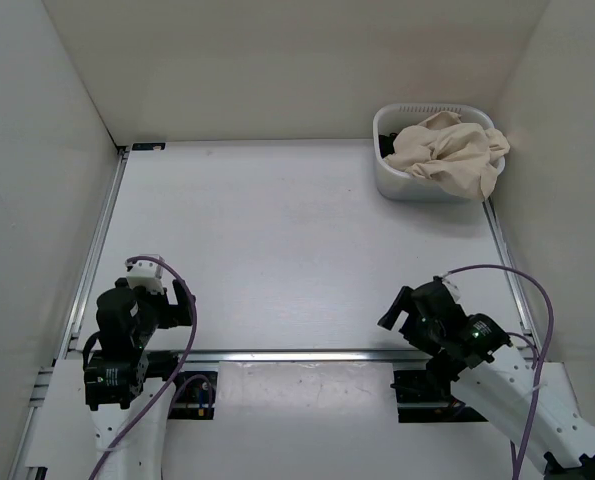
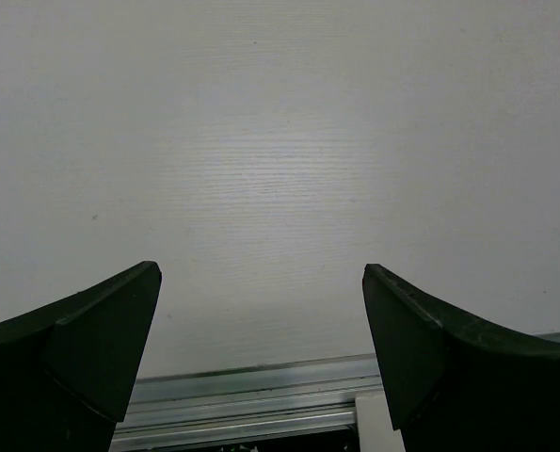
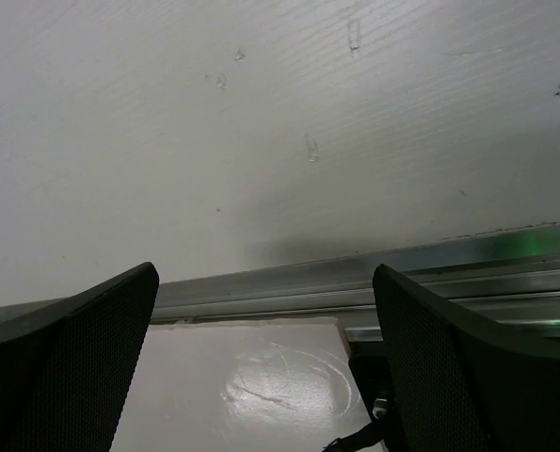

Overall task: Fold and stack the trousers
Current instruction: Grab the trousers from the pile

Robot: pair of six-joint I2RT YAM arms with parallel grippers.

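Two end effectors (image 2: 261,270) (image 3: 264,270) gape; one trousers (image 1: 452,155) bundle in one basket (image 1: 413,190).

One pair of trousers (image 1: 452,150), one white basket (image 1: 409,188), two arms: left arm (image 1: 127,345), right arm (image 1: 477,355)

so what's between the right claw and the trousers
Bare table, shown in the top view, from the right claw to the white basket holding the trousers.

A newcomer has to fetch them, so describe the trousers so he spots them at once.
Start at the white table and go to its far right corner, where a white basket stands. The trousers lie bunched in it, spilling over its right rim. They are the only beige, wrinkled cloth in sight; the basket and table are plain white.
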